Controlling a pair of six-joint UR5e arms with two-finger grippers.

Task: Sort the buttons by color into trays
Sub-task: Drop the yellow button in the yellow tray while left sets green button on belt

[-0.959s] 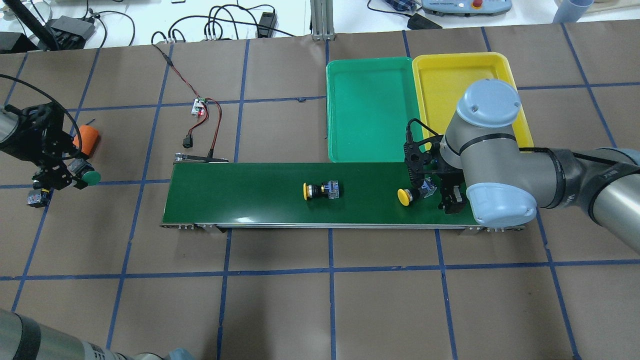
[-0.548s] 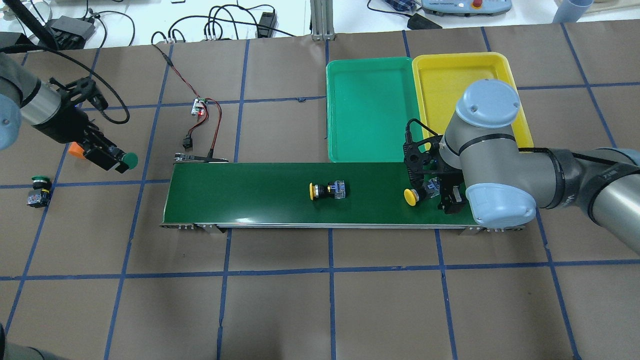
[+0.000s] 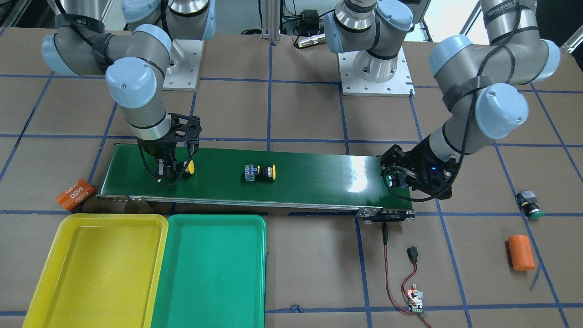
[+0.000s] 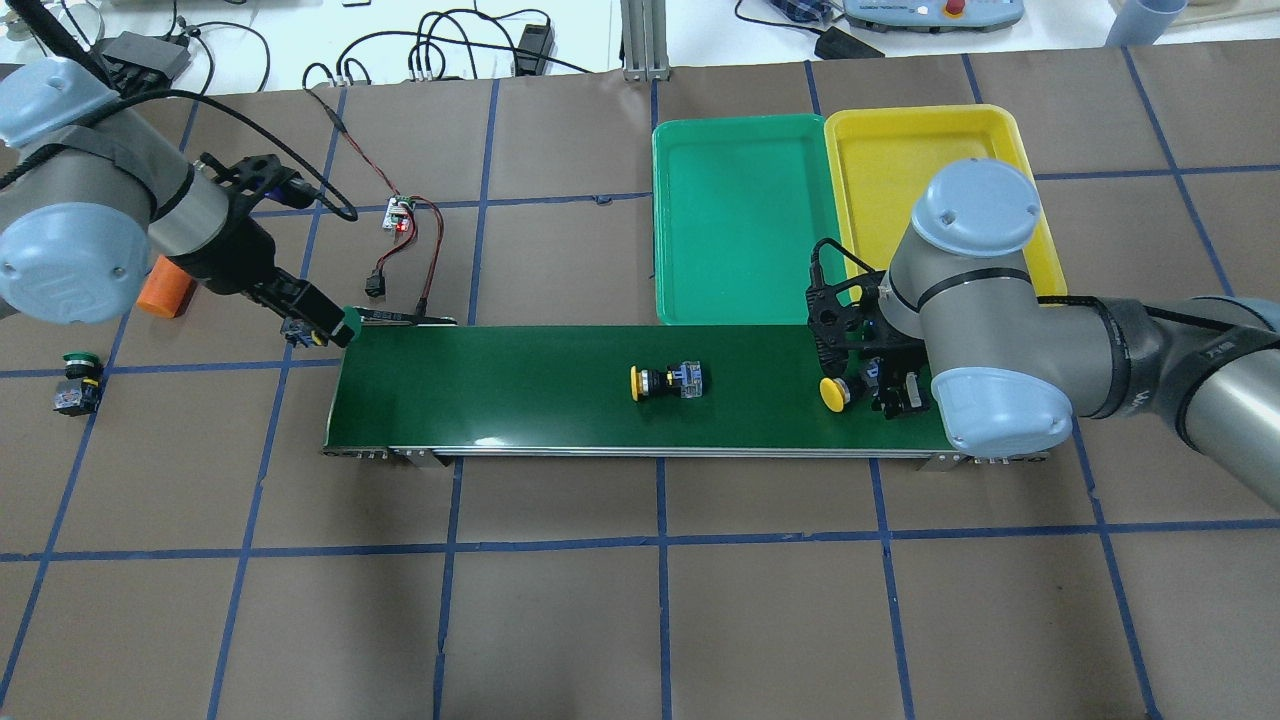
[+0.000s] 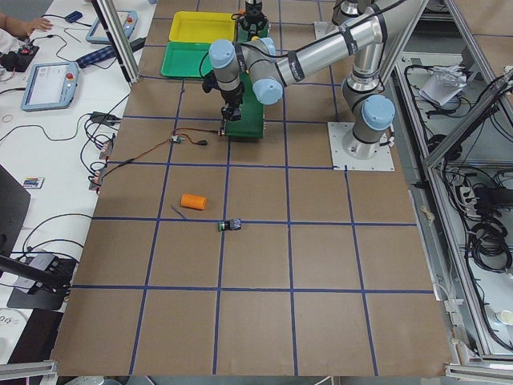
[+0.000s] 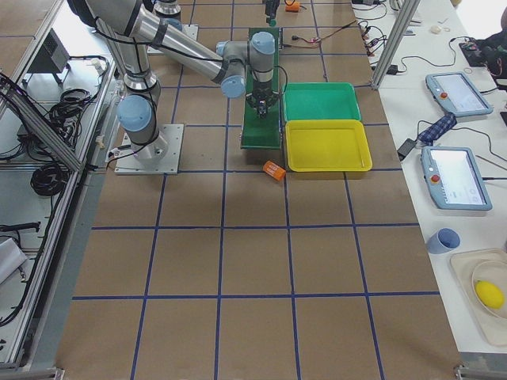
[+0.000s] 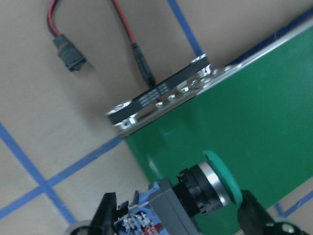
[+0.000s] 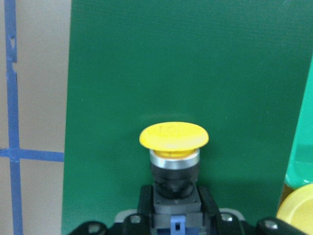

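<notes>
Yellow-capped, one yellow button [image 4: 833, 393] sits clamped in the right hand [image 4: 880, 388] at the 3 o'clock end of the conveyor belt [image 4: 520, 390], seen from overhead. The left hand [image 4: 315, 326] grips a green button [image 7: 215, 186] at the belt's 9 o'clock end. A second yellow button [image 4: 660, 382] lies mid-belt. A second green button [image 4: 78, 380] rests on the bench [image 4: 700, 620] farther toward 9 o'clock. The green tray [image 4: 740, 220] and yellow tray [image 4: 900, 160] touch at 1 o'clock.

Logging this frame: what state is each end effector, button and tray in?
Left end effector: shut on held green button, at the belt's end.
Right end effector: shut on held yellow button, at the belt's other end.
Loose yellow button: on its side, mid-belt.
Loose green button: on its side, on the table.
Yellow tray: empty.
Green tray: empty.
</notes>
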